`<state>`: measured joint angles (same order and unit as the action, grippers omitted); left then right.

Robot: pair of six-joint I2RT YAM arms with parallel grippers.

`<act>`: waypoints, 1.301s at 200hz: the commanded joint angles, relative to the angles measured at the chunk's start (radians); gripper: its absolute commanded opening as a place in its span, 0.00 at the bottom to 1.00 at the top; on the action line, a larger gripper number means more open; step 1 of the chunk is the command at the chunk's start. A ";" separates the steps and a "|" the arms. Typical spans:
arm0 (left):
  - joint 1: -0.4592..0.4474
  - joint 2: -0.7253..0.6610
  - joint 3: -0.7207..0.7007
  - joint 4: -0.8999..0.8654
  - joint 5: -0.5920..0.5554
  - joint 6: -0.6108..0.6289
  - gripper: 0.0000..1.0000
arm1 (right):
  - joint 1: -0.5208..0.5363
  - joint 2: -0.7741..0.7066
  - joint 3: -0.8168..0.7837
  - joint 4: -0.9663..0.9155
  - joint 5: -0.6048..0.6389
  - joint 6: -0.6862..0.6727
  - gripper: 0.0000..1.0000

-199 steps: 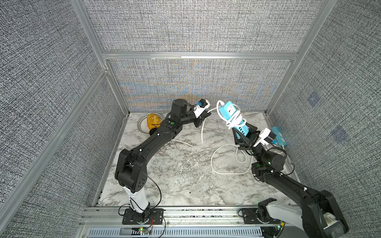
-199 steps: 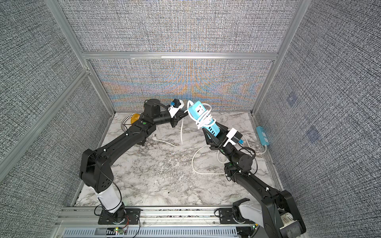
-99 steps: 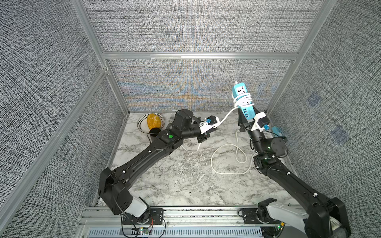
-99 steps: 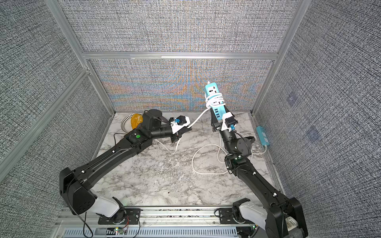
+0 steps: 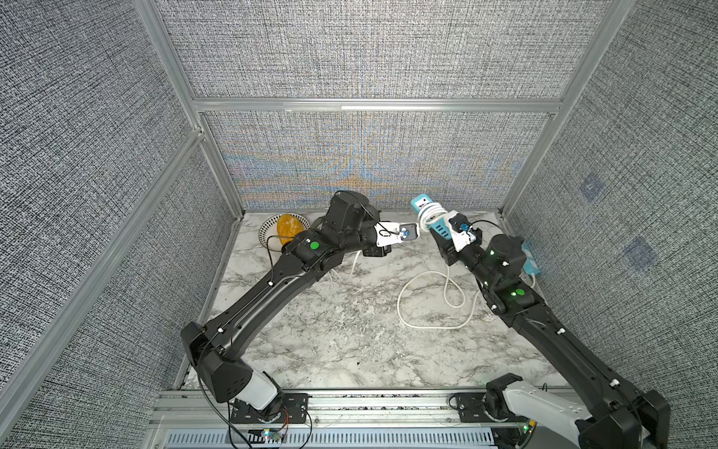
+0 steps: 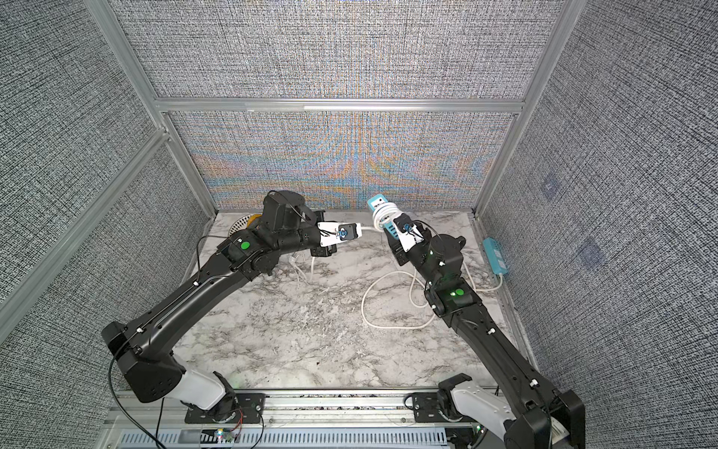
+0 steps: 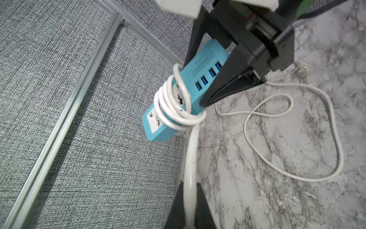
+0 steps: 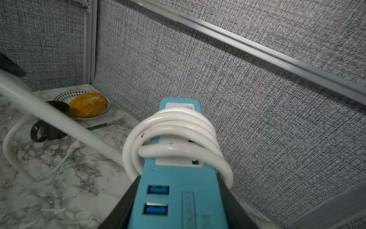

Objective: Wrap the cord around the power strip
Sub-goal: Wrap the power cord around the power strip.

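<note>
- The right gripper (image 5: 441,235) was clamped on the near half of the teal power strip (image 5: 437,225), one finger on each long side. It held the strip clear of the tabletop (image 5: 349,342), tilted, with its free end pointing up toward the far wall.
- The strip sat at the far side of the scene, right of centre. Its USB ports faced the right wrist camera, just beyond the fingers.
- The white cord (image 7: 168,107) lay in several tight turns around the free half of the strip, and one turn crossed the others at a slant.
- From the coils, a short length of cord ran leftward to the left gripper (image 6: 357,232), which was clenched on it. In the left wrist view the cord passed straight between the closed fingers.
- More of the cord hung below the left wrist and trailed onto the tabletop under that arm.
- A thin cable (image 6: 388,324) lay in loose loops on the tabletop beneath the right arm. What it connected to could not be determined.
- A second blue power strip (image 6: 495,254) lay flat along the right wall.
- In the far left corner, a patterned plate (image 8: 107,107) carried a yellow-orange item (image 8: 87,105). A black mug (image 8: 49,126) and a fork (image 8: 107,125) lay beside it.
</note>
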<state>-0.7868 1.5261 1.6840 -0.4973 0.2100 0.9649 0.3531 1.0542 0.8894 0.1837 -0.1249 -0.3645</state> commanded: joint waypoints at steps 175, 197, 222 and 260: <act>0.083 0.170 0.232 -0.175 0.399 0.168 0.37 | -0.003 -0.089 -0.219 0.542 -1.118 0.491 0.00; 0.105 0.186 0.230 -0.160 0.472 0.094 0.48 | -0.003 -0.082 -0.232 0.574 -1.118 0.514 0.00; 0.112 0.202 0.218 -0.152 0.508 0.052 0.49 | -0.004 -0.068 -0.261 0.699 -1.113 0.590 0.00; 0.138 0.192 0.117 -0.038 0.542 -0.055 0.49 | -0.019 -0.056 -0.293 0.937 -1.088 0.728 0.00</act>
<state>-0.6693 1.7264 1.8557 -0.6395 0.6987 1.0157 0.3428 0.9955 0.5999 0.8715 -1.2293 0.2474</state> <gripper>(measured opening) 0.493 0.532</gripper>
